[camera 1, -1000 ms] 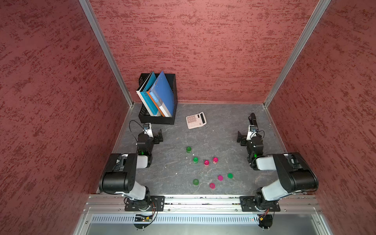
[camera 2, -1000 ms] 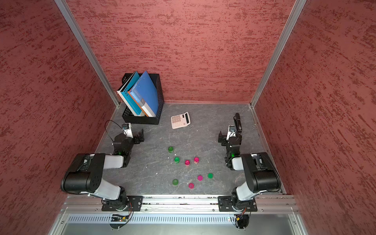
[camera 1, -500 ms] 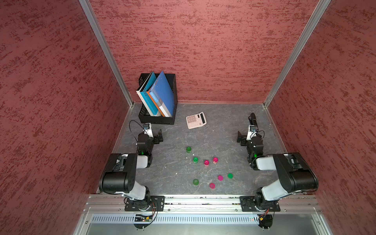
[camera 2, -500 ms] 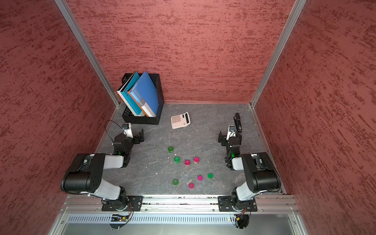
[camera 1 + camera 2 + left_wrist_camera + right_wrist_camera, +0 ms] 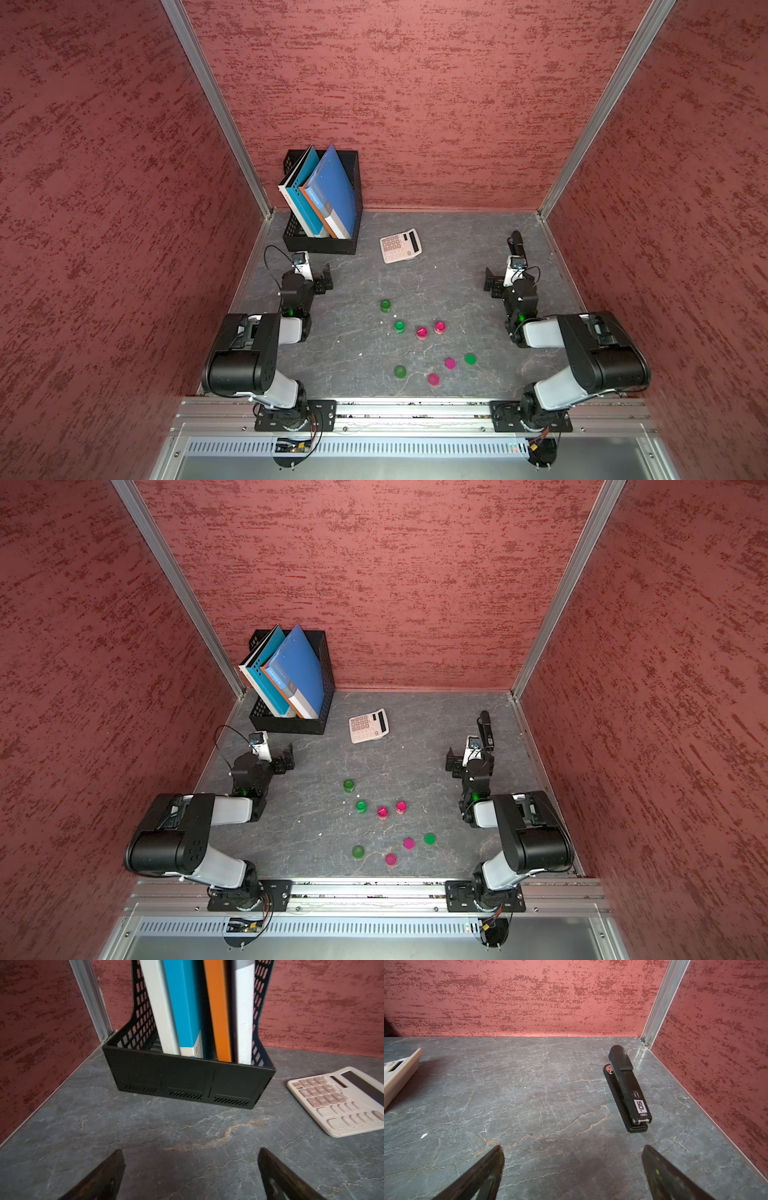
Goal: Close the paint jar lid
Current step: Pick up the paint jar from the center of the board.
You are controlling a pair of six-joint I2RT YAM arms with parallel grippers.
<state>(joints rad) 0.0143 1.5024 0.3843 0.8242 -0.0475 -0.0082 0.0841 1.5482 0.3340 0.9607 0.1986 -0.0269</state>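
**Top views, wrist views: jars and lids loose on the table, both grippers wide and empty**

Take the calculator [image 5: 400, 245] as your landmark. On its robot-ward side, well apart from it, four small paint jars stand on the table [image 5: 357, 340]: green jar [image 5: 385, 306], second green jar [image 5: 400, 326], pink jar [image 5: 421, 332] and second pink jar [image 5: 439, 327]. Farther still from the calculator lie four flatter pieces, the lids: green lid [image 5: 400, 371], pink lid [image 5: 433, 379], second pink lid [image 5: 450, 363] and second green lid [image 5: 470, 358]. Each lies apart from every jar. At this size you cannot tell whether any jar is capped.

Your left gripper [image 5: 191, 1150] sits left and robot-ward of the calculator, jaws spread wide over bare table, holding nothing. The black file holder [image 5: 187, 1078] stands just left of the calculator. Your right gripper [image 5: 573, 1146] sits to the calculator's right, equally wide and empty. The black stapler [image 5: 626, 1088] lies well to the calculator's right.
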